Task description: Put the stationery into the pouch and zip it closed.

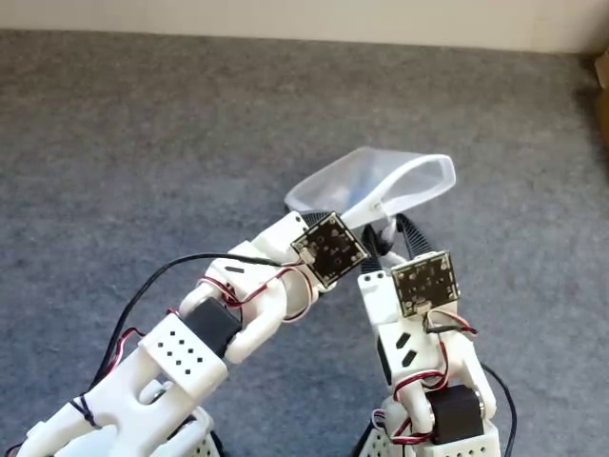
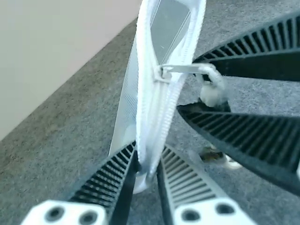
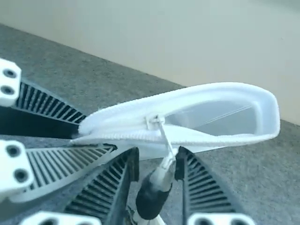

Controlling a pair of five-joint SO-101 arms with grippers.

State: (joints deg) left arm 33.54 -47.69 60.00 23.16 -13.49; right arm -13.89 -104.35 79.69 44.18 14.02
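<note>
You are holding the translucent white zip pouch [image 1: 381, 186] over the grey carpet [image 1: 143, 143], left hand [image 2: 147, 164] clamping its zipped end, right hand [image 3: 157, 152] open around the white pull cord [image 3: 161, 176], with most of the mouth unzipped.

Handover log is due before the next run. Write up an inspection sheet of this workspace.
Surface: grey carpet, bare around the arms.
Job's things: translucent pouch, zipped from the clamped end up to the slider, open beyond it; contents unclear.
Clutter: small bit beneath the right gripper's finger; cannot tell what it is.
Grippers: left gripper shut on the pouch's zipped end; right gripper open around the zipper pull.
Cables: red, black and white wires run along both arms, none touching the pouch.
Surroundings: pale wall behind; brown object at the right edge.
</note>
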